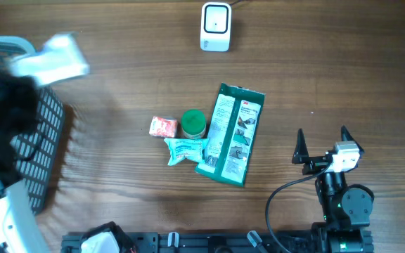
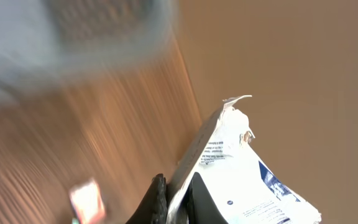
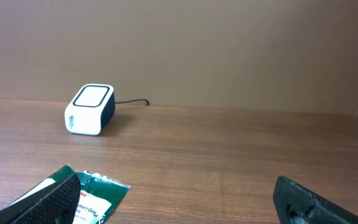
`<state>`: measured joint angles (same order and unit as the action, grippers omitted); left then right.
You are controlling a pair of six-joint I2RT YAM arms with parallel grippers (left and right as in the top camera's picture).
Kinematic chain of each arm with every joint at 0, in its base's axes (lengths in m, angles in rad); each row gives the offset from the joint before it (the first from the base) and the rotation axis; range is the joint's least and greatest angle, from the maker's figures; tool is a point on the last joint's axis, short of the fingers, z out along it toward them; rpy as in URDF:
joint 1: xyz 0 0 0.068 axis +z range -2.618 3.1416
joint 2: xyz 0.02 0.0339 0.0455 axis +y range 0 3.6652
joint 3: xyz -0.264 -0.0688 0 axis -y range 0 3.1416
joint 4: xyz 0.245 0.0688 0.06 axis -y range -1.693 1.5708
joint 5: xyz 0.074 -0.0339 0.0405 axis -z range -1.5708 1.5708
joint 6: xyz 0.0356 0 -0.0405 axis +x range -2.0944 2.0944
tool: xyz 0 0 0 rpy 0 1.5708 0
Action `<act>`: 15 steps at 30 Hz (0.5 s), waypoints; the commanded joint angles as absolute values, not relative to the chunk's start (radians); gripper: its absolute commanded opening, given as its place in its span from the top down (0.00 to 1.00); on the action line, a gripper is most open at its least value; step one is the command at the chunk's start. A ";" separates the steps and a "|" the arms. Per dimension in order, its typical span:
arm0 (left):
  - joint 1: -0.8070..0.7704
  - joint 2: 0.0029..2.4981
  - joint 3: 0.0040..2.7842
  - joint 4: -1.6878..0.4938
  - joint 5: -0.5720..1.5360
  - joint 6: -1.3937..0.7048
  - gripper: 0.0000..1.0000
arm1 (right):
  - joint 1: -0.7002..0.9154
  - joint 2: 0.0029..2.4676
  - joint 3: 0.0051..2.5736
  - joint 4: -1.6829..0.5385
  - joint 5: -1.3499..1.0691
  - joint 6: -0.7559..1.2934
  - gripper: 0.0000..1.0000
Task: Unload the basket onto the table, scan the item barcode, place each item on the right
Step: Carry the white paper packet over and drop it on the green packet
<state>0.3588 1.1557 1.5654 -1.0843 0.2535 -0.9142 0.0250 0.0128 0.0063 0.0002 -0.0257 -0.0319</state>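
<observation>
Count: I tally one white box-shaped scanner, four packaged goods on wooden tabletop.
Item: white printed paper packet, aloft far left, long axis along fingers.
Left pincer: clamped on packet.
Right pincer: wide, empty.

Upper left of the overhead view, the white packet is a smear; the basket runs off the left edge.
</observation>
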 commanded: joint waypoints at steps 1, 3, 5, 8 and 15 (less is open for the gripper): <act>-0.026 1.224 1.569 -1.032 0.136 -0.897 0.96 | 0.028 0.008 0.005 0.002 -0.038 -0.046 0.00; -0.236 1.296 1.569 -0.968 0.024 -0.902 0.96 | 0.028 0.008 0.005 0.003 -0.038 -0.046 0.00; -0.416 1.398 1.569 -0.895 -0.068 -0.902 0.96 | 0.028 0.008 0.005 0.003 -0.038 -0.046 0.00; -0.580 1.563 1.569 -0.795 -0.099 -0.902 0.96 | 0.028 0.007 0.005 0.002 -0.038 -0.045 0.00; -0.758 1.919 1.569 -0.639 -0.099 -0.945 0.96 | 0.028 0.008 0.005 0.003 -0.038 -0.046 0.00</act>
